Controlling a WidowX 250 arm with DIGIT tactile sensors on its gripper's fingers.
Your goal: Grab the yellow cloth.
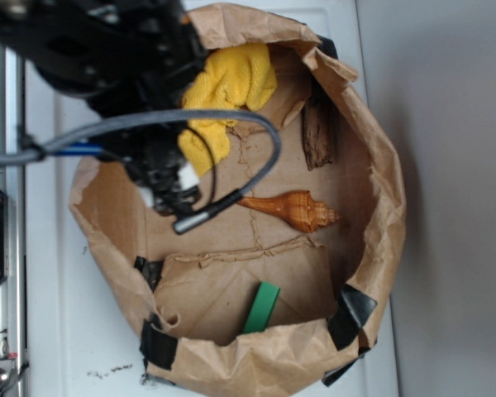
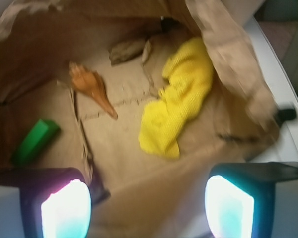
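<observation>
The yellow cloth (image 1: 231, 83) lies crumpled on the floor of a brown paper bag (image 1: 382, 190), at its upper left in the exterior view, and the black arm hides part of it. In the wrist view the cloth (image 2: 181, 104) stretches from the centre toward the upper right. My gripper (image 1: 167, 187) hangs over the bag's left side, just beside the cloth's lower end. Seen from the wrist, the gripper (image 2: 147, 208) is open, and between its glowing pads (image 2: 67, 210) there is only bare paper. The cloth lies ahead of the fingertips, apart from them.
An orange spiral seashell (image 1: 293, 209) lies mid-bag. A dark piece of wood (image 1: 318, 132) rests near the far wall, and a green block (image 1: 262, 308) near the lower wall. The bag's crumpled walls (image 2: 228, 44) stand up all round, held with black tape (image 1: 351, 314). A grey cable (image 1: 248, 120) loops over the cloth.
</observation>
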